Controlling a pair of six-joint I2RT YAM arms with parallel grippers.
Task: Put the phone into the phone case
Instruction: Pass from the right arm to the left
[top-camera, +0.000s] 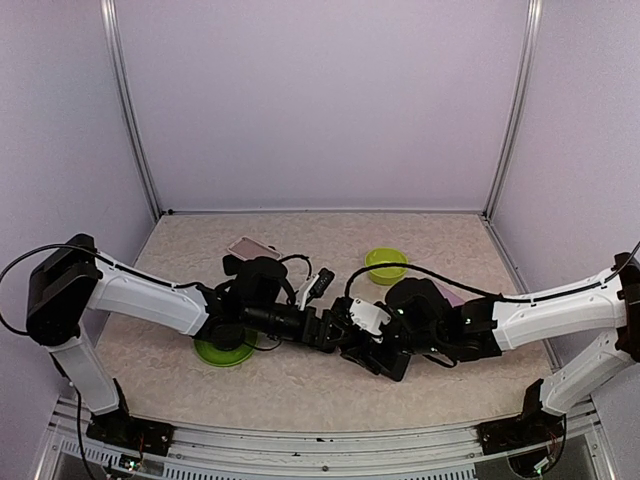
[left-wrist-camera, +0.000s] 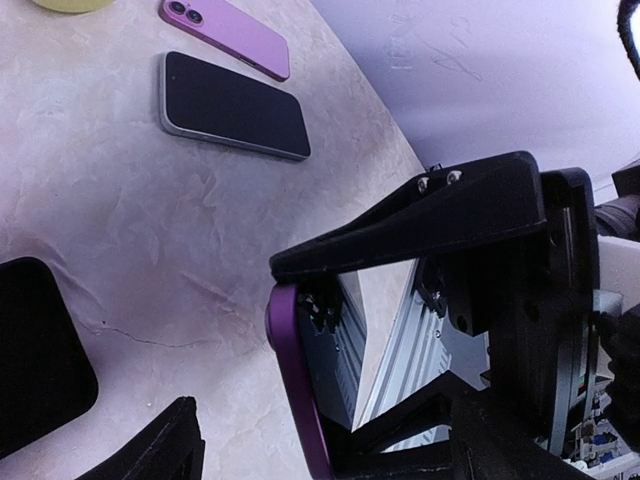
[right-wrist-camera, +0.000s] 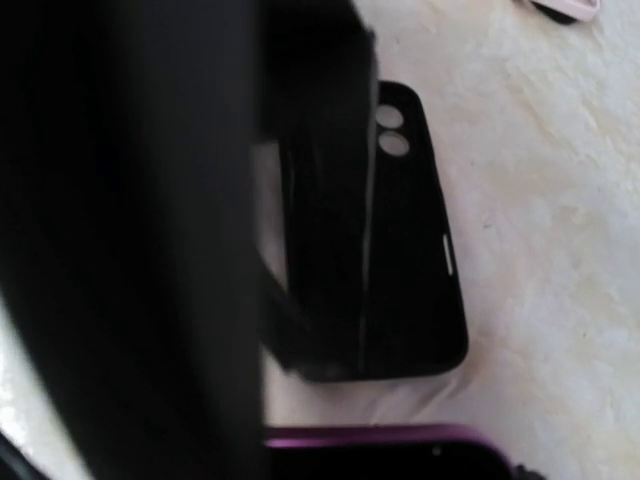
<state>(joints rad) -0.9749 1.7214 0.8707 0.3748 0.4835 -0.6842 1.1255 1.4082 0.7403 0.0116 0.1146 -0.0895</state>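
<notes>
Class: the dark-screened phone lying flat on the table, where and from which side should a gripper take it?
Across its long edges, from straight above: the phone lies flat, screen up, too thin to take sideways. Probably toward the end where the purple device beside it leaves more gap.

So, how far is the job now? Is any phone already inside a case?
Done: nothing yet; the black case lies empty on the table. In hand: the right gripper seems to clamp a purple-rimmed piece off the table, the left gripper open beside it. Left: the fitting itself.
</notes>
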